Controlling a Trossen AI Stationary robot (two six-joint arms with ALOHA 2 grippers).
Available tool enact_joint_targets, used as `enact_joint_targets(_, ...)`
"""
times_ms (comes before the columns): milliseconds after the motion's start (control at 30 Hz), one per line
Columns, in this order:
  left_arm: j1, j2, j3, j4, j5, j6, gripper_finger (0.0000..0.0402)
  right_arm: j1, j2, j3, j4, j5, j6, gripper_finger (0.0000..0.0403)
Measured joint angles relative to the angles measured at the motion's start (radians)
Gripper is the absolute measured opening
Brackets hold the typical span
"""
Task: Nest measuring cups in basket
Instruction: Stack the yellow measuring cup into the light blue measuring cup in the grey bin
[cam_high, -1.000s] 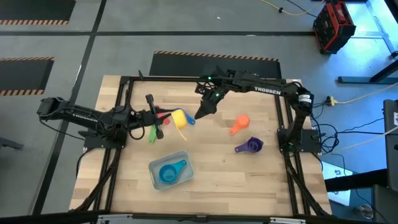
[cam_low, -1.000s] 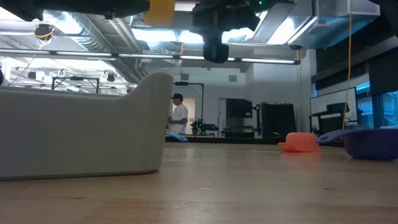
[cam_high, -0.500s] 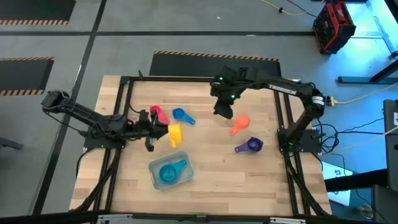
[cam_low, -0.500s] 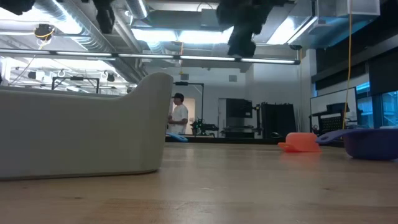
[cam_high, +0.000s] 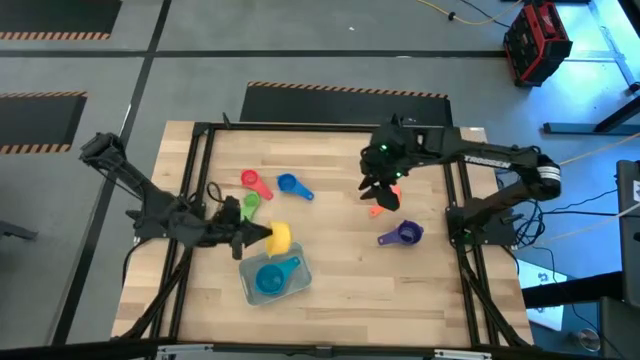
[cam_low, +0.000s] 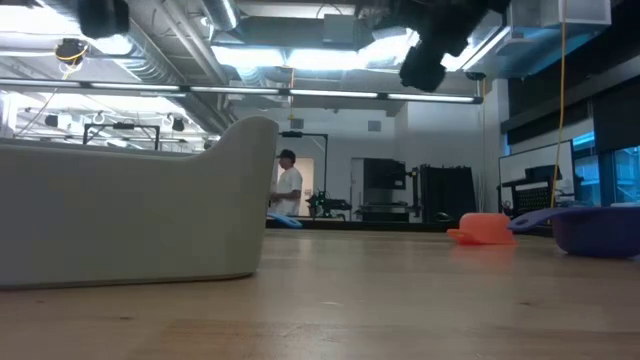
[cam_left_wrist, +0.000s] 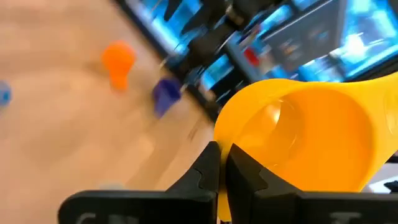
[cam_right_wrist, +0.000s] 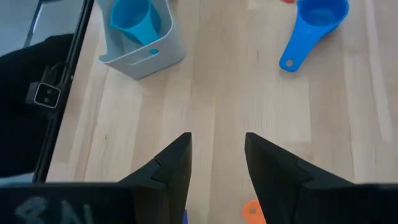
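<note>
While pinched in the left fingers (cam_left_wrist: 217, 163), yellow cup (cam_high: 279, 237) hangs beside basket (cam_high: 290, 287) | right fingers (cam_right_wrist: 214, 163) parted above orange cup (cam_high: 380, 205)

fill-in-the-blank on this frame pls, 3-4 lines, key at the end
1. The left claw is shut on the ____ measuring cup.
2. The cup already lying in the basket is ____.
3. The right claw, fingers apart, hangs over the ____ measuring cup.
4. The red measuring cup, green measuring cup and blue measuring cup all lie ____ the basket.

Missing words: yellow; teal; orange; outside
</note>
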Motion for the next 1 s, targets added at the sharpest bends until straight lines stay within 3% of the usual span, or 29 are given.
enact_joint_targets(167,-0.035,0.127,0.212,-0.371,0.047,-0.290,0.0002,0.014,-0.085,-0.124,0.060,0.000,0.026,0.0154)
enact_joint_targets(400,-0.038,0.317,0.368,-0.585,0.257,-0.604,0.0002,0.024,-0.111,-0.229,0.102,0.000,0.028,0.0154)
enact_joint_targets(633,-0.038,0.446,0.384,-0.677,0.470,-0.830,0.0002,0.024,-0.109,-0.320,0.207,0.000,0.029,0.0154)
enact_joint_targets(1000,-0.036,0.526,0.384,-0.773,0.548,-1.055,0.0003,0.024,-0.108,-0.336,0.220,0.000,0.026,0.0154)
